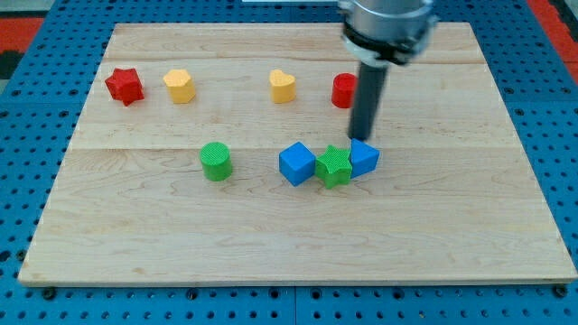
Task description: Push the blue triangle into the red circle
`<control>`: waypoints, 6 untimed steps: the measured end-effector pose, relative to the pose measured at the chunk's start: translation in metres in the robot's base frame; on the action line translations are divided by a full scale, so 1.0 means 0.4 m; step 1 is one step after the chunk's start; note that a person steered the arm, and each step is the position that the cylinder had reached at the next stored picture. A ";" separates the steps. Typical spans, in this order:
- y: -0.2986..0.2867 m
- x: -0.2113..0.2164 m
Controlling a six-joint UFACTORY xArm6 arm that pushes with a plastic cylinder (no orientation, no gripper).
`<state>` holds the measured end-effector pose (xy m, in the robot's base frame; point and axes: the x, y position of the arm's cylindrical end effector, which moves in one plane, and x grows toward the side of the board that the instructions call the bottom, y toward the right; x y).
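Note:
The blue triangle lies right of the board's middle, touching a green star on its left. The red circle stands above it toward the view's top, its right side partly hidden by my rod. My tip sits at the top edge of the blue triangle, between it and the red circle, and seems to touch or nearly touch the triangle.
A blue cube touches the green star's left side. A green cylinder stands further left. Along the top row are a red star, a yellow block and a yellow heart. The wooden board rests on a blue perforated surface.

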<state>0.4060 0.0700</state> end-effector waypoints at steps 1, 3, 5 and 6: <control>0.186 0.069; 0.013 0.170; -0.004 0.013; 0.137 0.033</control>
